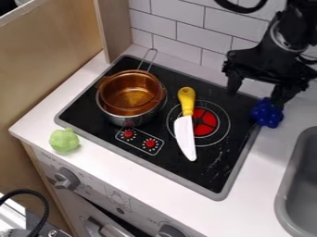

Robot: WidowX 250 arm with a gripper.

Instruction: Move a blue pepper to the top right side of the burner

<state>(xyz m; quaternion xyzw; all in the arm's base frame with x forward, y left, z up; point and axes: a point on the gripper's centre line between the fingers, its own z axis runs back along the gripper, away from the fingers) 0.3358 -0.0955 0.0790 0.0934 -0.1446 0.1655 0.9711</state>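
The black gripper (257, 95) hangs down at the upper right, its two fingers wide apart over the back right corner of the stove top. A bumpy dark blue pepper (267, 113) is at the stove's right edge, close by the tip of the right-hand finger, which overlaps its upper part; whether they touch I cannot tell. Left of the pepper is the burner (205, 122), red with white rings around it, partly covered by a knife.
The knife (186, 129) has a yellow handle and a white blade. Amber and silver pots (131, 95) stand nested on the left burner. A green toy vegetable (64, 140) sits on the front left counter (110, 167). The grey sink (297, 185) is at right, the tiled wall behind.
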